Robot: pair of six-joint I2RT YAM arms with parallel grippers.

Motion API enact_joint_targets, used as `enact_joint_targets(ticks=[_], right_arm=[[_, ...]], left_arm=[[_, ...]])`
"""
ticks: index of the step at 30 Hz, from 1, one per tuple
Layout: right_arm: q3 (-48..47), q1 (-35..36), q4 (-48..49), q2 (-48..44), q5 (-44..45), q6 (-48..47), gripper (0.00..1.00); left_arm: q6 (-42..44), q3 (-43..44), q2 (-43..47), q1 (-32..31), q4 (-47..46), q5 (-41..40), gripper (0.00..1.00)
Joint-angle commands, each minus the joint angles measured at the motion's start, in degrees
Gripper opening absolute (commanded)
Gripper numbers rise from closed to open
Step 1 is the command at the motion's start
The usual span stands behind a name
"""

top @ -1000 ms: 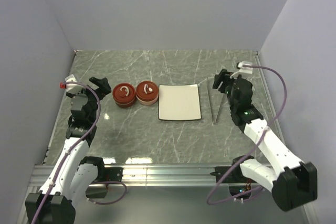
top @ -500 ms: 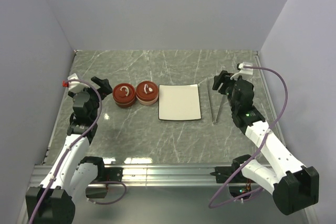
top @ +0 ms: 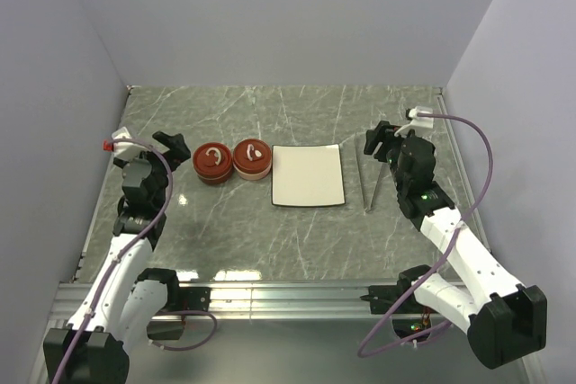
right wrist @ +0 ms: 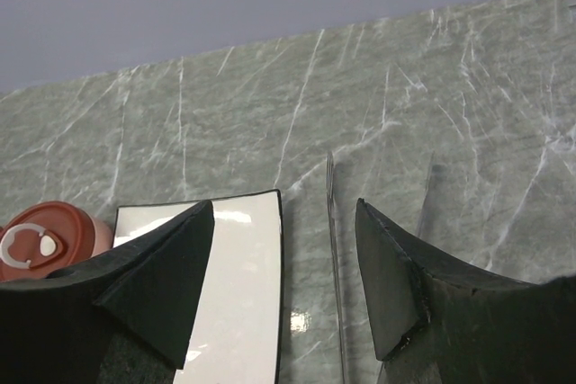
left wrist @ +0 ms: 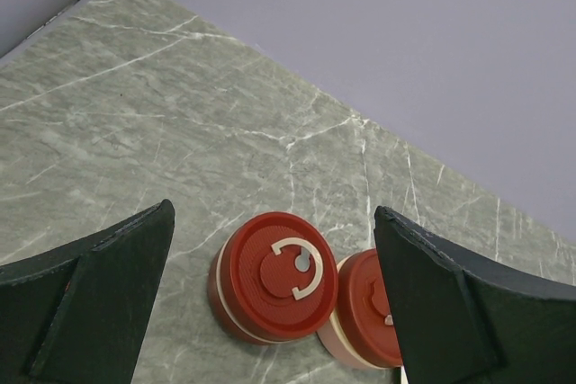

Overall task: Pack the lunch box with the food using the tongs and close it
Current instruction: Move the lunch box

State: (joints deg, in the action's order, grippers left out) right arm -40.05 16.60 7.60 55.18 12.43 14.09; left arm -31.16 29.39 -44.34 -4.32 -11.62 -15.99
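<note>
left jaws gaping, empty, 9 o'clock of red-lidded tubs [top: 213, 165] | right jaws parted, empty | tongs [top: 362, 182] just off plate's [top: 309, 174] 3 o'clock edge

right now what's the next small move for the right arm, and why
Probably lower the right gripper toward the tongs: its jaws stand open above them, one tong arm showing between them in the wrist view, and the tongs lie untouched on the table beside the white plate.
</note>
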Motion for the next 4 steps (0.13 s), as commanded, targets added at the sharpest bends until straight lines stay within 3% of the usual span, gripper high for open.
enact_joint_targets(ticks=[1,4], right_arm=[[0.06,-0.16,1.55,-0.42,0.05,-0.02,0.71],[0.06,-0.16,1.63,-0.42,-0.03,-0.02,0.71]], left_arm=[[-0.39,1.11,0.66,-0.08,-1.74,-0.80,1.00],[-0.66,1.02,0.48,-0.08,-2.18,-1.06,1.00]])
